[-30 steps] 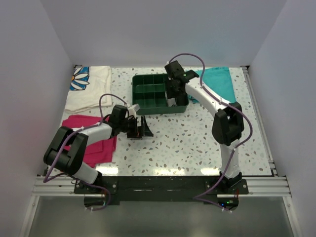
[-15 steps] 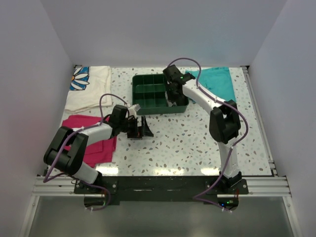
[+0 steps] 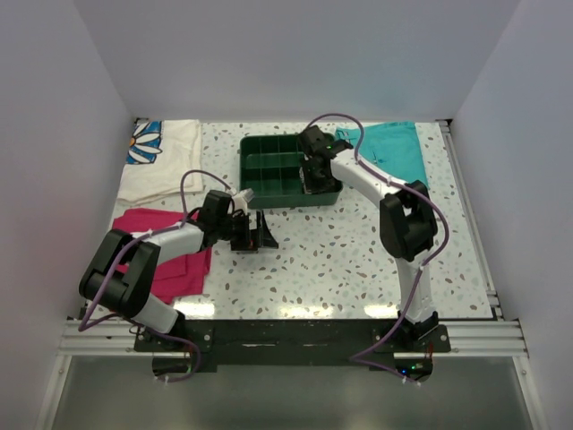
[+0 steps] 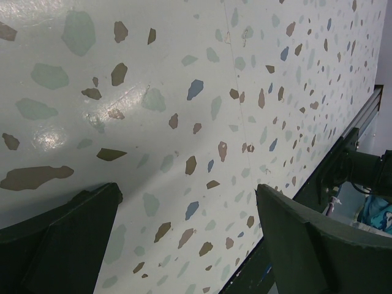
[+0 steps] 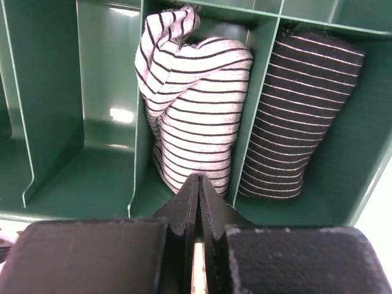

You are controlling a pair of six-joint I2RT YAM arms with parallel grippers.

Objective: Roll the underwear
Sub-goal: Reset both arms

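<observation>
Underwear point(image 5: 195, 116) inside green tray point(image 5: 104, 153) compartment.

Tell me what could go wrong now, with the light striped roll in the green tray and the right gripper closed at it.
1. The right gripper is shut at the near end of the underwear roll; whether it pinches cloth is unclear, so pulling away could drag the roll out of its green tray compartment.
2. The roll's far end is a loose twisted tail, so it may unroll if disturbed.
</observation>
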